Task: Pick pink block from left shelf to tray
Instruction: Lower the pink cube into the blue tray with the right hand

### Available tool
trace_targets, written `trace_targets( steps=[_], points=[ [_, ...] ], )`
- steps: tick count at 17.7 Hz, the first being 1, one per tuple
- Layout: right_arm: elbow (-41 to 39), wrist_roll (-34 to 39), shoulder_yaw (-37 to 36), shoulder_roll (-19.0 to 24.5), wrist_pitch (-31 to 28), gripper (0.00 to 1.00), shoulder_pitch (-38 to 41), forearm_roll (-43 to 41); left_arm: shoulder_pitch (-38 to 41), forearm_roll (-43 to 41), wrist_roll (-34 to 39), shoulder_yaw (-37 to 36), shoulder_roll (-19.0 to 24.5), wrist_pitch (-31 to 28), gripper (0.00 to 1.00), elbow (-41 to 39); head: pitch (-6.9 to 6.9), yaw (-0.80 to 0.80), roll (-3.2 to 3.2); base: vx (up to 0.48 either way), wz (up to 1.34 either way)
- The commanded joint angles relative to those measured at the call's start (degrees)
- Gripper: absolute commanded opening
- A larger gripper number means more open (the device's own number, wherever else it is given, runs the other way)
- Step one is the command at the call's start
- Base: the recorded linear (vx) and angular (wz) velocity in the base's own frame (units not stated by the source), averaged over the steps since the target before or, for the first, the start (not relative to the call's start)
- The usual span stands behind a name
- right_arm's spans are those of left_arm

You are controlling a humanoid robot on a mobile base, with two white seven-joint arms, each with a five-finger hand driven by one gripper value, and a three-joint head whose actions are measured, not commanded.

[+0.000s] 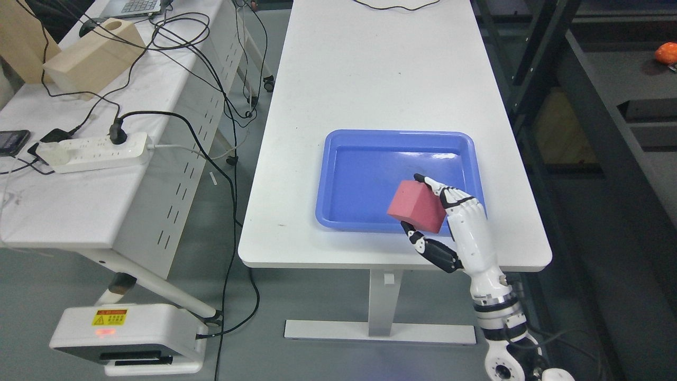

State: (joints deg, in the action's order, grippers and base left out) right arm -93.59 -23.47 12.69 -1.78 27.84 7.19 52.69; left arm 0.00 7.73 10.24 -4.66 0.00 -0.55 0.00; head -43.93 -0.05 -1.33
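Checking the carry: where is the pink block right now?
In the head view, the pink block is held in the right hand, over the middle of the near side of the blue tray.

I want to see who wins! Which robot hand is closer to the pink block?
The right. The right hand grasps the pink block, holding it over the middle of the near side of the blue tray. The left hand is out of view, so it isn't near the block.

Only sign I see: yellow warning sticker on the white floor unit, print too small to read.
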Motion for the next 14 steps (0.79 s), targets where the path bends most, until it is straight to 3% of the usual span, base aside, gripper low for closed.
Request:
trace_targets(
  steps=[1,9,14],
  points=[
    [0.1,2.3,1.1,-0.2,0.1,0.05,0.4,0.2,-1.7,0.0,0.0,0.0,1.0,0.0,1.0,-1.0,0.0,0.0,0.0,0.218,-0.02],
    [0.1,6.2,3.6,-2.2,-0.8,0.05,1.8,10.6,-1.7,0.0,0.0,0.0,1.0,0.0,1.0,-1.0,0.0,0.0,0.0,0.176,-0.02],
    [0.1,9.1,3.7,-3.4,-1.1,0.05,1.6,10.9,-1.7,0.0,0.0,0.0,1.0,0.0,1.0,-1.0,0.0,0.0,0.0,0.111,0.0]
  ],
)
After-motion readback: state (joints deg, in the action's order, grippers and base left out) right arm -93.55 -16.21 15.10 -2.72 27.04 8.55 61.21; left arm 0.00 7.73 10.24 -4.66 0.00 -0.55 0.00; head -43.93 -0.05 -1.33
